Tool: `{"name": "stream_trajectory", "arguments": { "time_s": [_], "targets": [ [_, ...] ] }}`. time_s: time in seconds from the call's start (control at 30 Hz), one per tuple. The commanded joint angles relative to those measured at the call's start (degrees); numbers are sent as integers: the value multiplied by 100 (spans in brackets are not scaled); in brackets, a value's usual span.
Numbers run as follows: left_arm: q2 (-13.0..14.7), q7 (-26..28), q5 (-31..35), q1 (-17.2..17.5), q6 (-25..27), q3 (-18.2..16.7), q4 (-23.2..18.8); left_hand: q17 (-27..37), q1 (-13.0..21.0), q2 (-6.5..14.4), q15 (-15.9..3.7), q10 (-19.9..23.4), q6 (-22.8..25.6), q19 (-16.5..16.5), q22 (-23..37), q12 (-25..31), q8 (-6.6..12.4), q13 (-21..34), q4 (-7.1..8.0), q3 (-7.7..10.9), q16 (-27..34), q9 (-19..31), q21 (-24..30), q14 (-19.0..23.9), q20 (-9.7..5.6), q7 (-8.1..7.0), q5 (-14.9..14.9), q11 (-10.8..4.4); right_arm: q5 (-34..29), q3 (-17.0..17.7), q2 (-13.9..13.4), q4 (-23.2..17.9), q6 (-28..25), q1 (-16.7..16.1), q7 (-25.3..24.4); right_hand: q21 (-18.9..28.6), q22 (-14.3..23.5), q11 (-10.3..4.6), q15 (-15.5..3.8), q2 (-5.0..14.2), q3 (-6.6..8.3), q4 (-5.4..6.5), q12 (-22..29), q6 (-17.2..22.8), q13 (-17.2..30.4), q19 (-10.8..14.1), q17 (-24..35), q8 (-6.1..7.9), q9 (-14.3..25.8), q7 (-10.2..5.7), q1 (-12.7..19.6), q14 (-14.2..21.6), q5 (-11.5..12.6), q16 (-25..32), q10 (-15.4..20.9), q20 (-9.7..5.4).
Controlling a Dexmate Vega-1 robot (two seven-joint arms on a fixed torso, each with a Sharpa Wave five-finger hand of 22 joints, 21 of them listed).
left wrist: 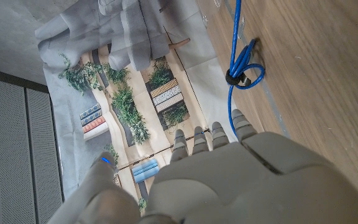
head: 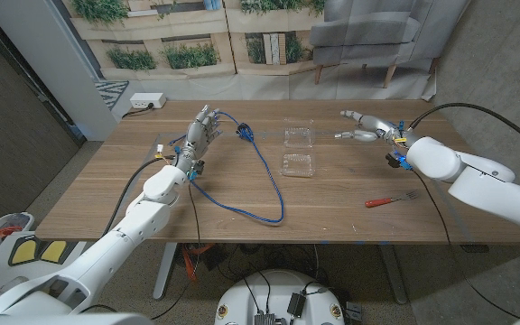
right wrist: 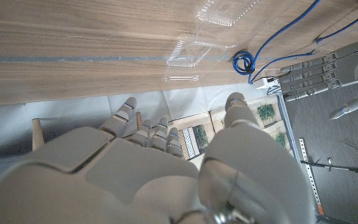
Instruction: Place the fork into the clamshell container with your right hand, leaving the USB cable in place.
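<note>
No step is done: the fork (head: pixel 392 199) lies on the table (head: pixel 332 221), well apart from the open clamshell container (head: pixel 298 150). The right hand (head: pixel 366 126), fingers spread and empty, must next descend over the fork's red handle. The left hand (head: pixel 199 131) waits, fingers extended, beside the blue USB cable (head: pixel 264 171).

You've got a wooden tabletop (head: pixel 350 226) with plank grain running across the frame. On it: clear clamshell container (head: pixel 298 150), lying open just right of upper centre; blue USB cable (head: pixel 264 176) looping from its bundled end at upper centre down to lower centre; fork (head: pixel 391 199) with red handle at lower right, well apart from the container; white power strip (head: pixel 146 101) at the upper-left corner.
</note>
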Motion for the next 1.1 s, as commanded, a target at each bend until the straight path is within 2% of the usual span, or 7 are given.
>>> {"name": "stream_trajectory", "arguments": {
  "time_s": [0.03,0.17,0.43,0.53,0.87,1.1],
  "targets": [
    [2,121,111,-19,149,79,-265,18,29,25,-10,40,50,-23,17,17,40,21,-34,36,34,33,24,-37,26,-8,8,12,-111,154,-313,-235,-13,-189,98,-20,16,-11,-440,12,20,30,4,-50,29,-21,16,4,35,-27,44,-45,-7,-14,-16,-13],
    [56,200,174,-8,248,90,-411,18,31,26,-9,43,61,-23,17,18,39,21,-38,36,33,33,24,-41,21,-4,7,19,-171,180,-487,-352,-68,-202,262,-20,16,-14,-443,14,21,32,13,-32,34,-28,16,15,37,-31,54,-59,-6,-17,-8,-23],
    [123,313,163,118,348,54,-638,16,50,22,-2,50,69,-30,16,18,32,20,-60,39,28,33,23,-56,9,12,7,30,-119,431,-715,-563,-93,-530,158,-23,16,-18,-440,27,28,36,13,1,44,-51,16,35,43,-34,81,-85,-6,-21,-36,-28],
    [130,304,165,123,351,57,-651,15,52,21,-1,49,75,-31,16,17,32,20,-64,38,29,33,22,-54,11,10,7,24,-99,510,-796,-634,-104,-633,153,-22,16,-38,-429,37,34,36,-13,-18,54,-67,17,33,48,-38,113,-221,-5,-62,-137,-44],
    [113,309,158,145,336,61,-648,15,59,20,-3,47,66,-32,16,14,16,20,-79,37,30,34,24,-58,7,-1,7,36,-83,884,-1060,-888,-207,-1119,-66,-4,16,-41,-472,43,43,31,12,-33,64,-36,16,32,53,-54,161,-186,-4,-34,-132,-44],
    [64,338,187,139,301,84,-629,15,60,21,0,43,76,-34,16,11,13,20,-86,35,29,34,24,-62,5,-3,6,23,-108,976,-1280,-996,-258,-1190,134,6,15,-47,-486,31,44,23,37,-37,70,-8,15,31,55,-61,195,-145,-1,-16,-108,-38]
  ]
}}
